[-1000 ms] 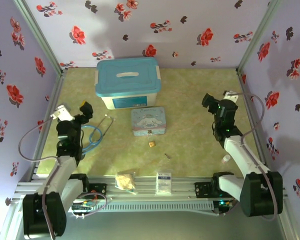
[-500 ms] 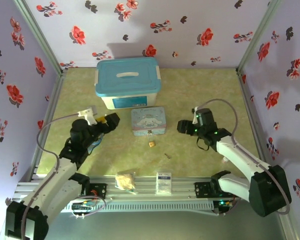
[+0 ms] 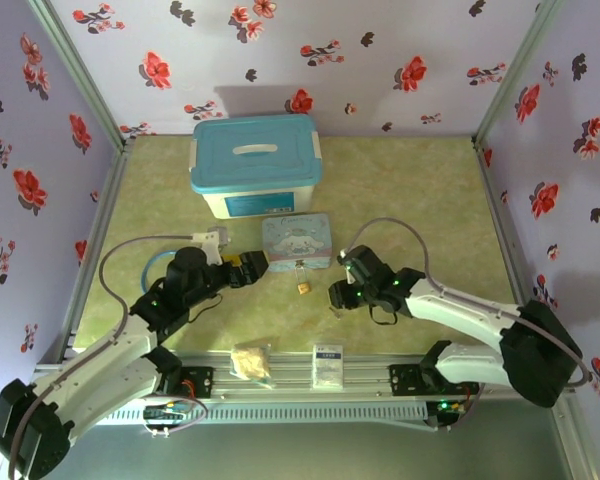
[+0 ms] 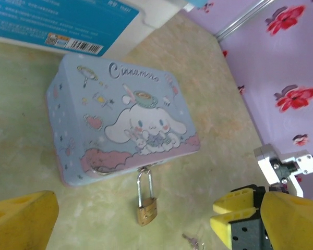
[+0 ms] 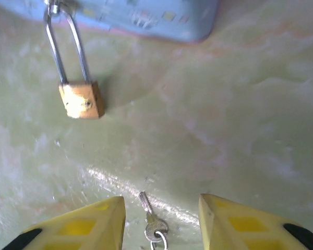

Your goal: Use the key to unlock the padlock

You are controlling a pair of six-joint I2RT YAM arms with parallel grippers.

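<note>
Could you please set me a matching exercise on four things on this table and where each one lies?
Things:
1. padlock
2. key
3. cartoon tin
4. blue-lidded box

Places:
A. at the back of the table
B. lying loose, on a small ring
C. shackle hooked to the tin's front edge
D. just in front of the box

Pairs: 1-C, 2-B, 3-D, 4-A

A robot test cell: a pale green marbled table [image 3: 400, 180] boxed in by lilac flower-printed panels [image 3: 380, 60] on aluminium posts [image 3: 505, 78]. Two robot arms [image 3: 470, 310] are bolted to a metal rail [image 3: 375, 375] at its near edge.
</note>
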